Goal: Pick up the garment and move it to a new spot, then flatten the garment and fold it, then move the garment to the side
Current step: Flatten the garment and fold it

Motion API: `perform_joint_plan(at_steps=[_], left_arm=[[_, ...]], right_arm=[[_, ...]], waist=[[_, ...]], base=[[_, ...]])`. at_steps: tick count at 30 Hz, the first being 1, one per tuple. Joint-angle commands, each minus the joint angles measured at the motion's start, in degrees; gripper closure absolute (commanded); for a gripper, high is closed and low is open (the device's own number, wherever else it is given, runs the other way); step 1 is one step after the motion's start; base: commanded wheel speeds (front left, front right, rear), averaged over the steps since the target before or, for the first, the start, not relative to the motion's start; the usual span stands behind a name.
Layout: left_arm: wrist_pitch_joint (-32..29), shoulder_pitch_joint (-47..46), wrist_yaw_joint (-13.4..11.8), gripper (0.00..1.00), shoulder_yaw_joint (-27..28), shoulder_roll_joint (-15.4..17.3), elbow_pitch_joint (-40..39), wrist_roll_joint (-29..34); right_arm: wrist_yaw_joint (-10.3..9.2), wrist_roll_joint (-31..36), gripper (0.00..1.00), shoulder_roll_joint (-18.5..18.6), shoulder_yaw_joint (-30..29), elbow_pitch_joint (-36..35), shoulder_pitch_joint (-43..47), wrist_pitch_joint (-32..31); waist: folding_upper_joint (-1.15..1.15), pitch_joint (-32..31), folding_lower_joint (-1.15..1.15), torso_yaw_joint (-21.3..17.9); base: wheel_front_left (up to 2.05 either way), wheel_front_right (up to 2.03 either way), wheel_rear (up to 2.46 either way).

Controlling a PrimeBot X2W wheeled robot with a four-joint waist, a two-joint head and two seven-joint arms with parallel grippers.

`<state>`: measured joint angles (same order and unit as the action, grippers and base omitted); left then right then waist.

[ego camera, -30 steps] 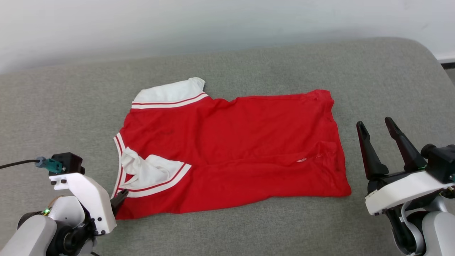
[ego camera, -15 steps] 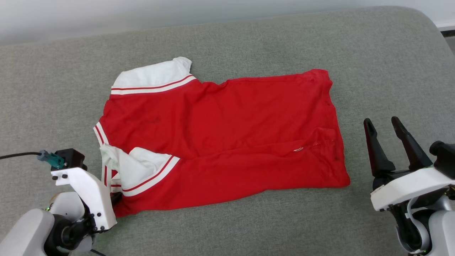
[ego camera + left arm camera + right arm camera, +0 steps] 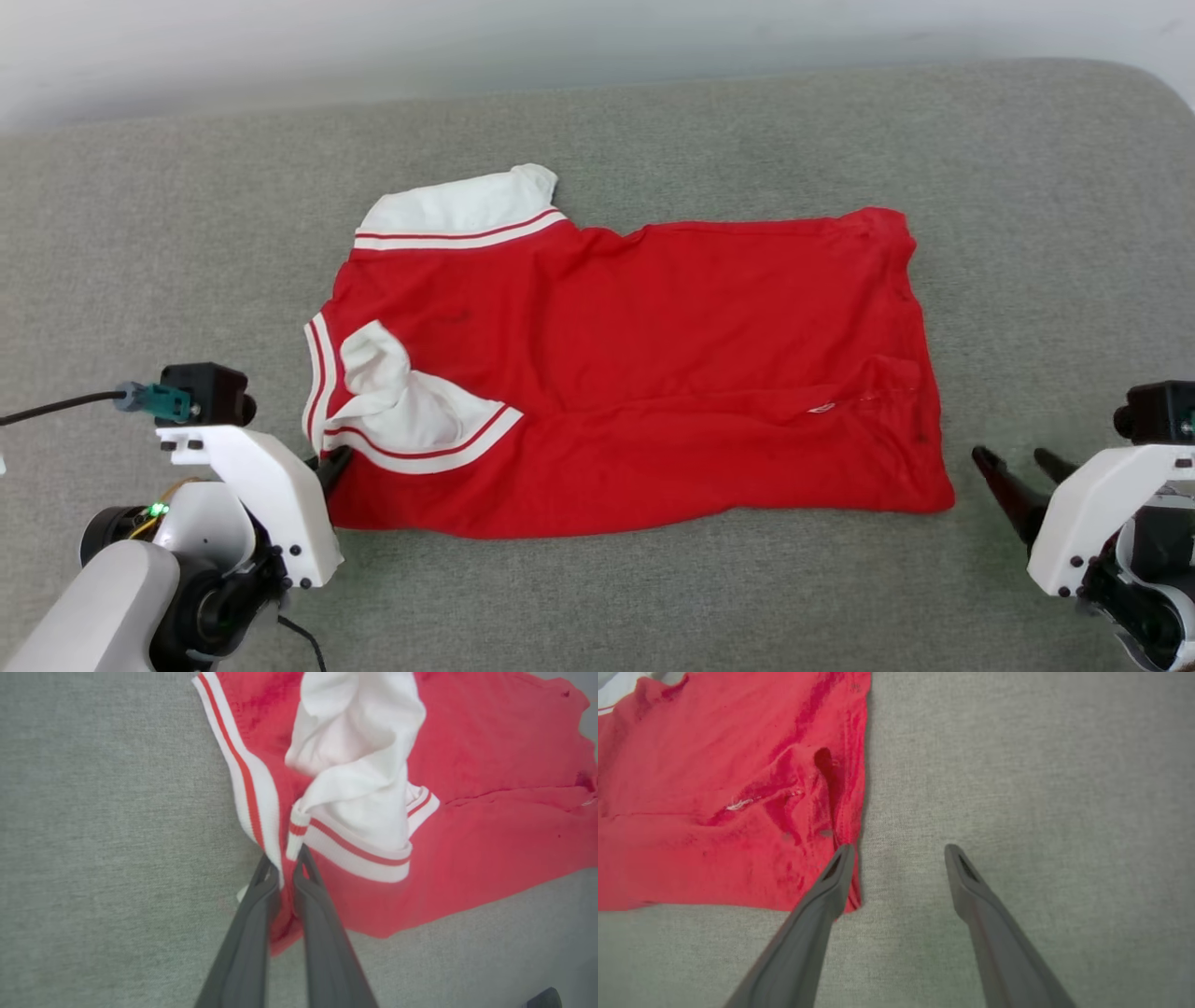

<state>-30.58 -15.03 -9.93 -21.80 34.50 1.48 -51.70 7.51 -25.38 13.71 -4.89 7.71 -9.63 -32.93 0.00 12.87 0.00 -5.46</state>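
A: Why nipped at that near-left corner of the garment [image 3: 635,373]?
B: Spread on the grey cushion [image 3: 653,131]; clamped by the left gripper [image 3: 286,868] on striped trim [image 3: 250,779], likely for lifting.
A: And the right gripper [image 3: 899,851]?
B: Gaping, empty, just beside the hem [image 3: 861,788], seemingly awaiting its corner.

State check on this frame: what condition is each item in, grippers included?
garment: spread out on the grey cushion, white panel bunched near one corner.
left gripper: shut on the garment's striped trim.
right gripper: open beside the hem corner, holding nothing.
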Motion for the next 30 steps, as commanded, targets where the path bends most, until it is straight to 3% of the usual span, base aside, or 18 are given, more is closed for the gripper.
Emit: perform_joint_plan(at_steps=[1, 15, 16, 17, 18, 30], left_arm=[[0.01, -0.05, -0.39, 1.00, -0.03, 0.22, -0.97, 0.41], [0.81, -1.21, -0.97, 1.00, -1.49, -1.58, -4.35, 1.43], [0.98, -1.19, -0.92, 1.00, -1.50, -1.77, -4.19, 1.33], [1.07, -1.23, -0.86, 1.00, -1.54, -1.84, -4.00, 1.29], [1.35, -1.28, -0.84, 1.00, -1.43, -1.93, -3.83, 1.27], [7.54, 1.66, -1.76, 1.00, -0.44, -4.14, -3.10, 2.05]], right_arm=[[-0.04, -0.14, 0.00, 0.30, -0.16, 0.25, -0.54, -1.71], [-0.01, -3.76, 0.00, -2.67, 7.46, 10.47, -6.06, -11.30], [0.05, -3.80, 0.52, -2.78, 7.89, 11.10, -6.02, -11.76], [0.05, -3.98, 0.87, -2.84, 8.16, 11.31, -6.24, -11.76], [0.05, -4.20, 1.00, -2.92, 8.32, 11.42, -6.61, -11.66], [-0.03, -2.62, 1.00, 0.78, 8.68, 7.88, -7.71, -8.38]], waist=[[0.00, 0.69, 0.00, 0.73], [0.00, 4.14, 0.00, 3.60], [0.00, 4.14, 0.00, 3.64], [0.00, 4.11, 0.00, 3.66], [0.00, 4.01, 0.00, 3.63], [0.00, -1.76, 0.00, 3.13]], base=[[0.00, 0.00, 0.00], [0.00, 0.00, 0.00], [0.00, 0.00, 0.00], [0.00, 0.00, 0.00], [0.00, 0.00, 0.00], [0.00, 0.00, 0.00]])
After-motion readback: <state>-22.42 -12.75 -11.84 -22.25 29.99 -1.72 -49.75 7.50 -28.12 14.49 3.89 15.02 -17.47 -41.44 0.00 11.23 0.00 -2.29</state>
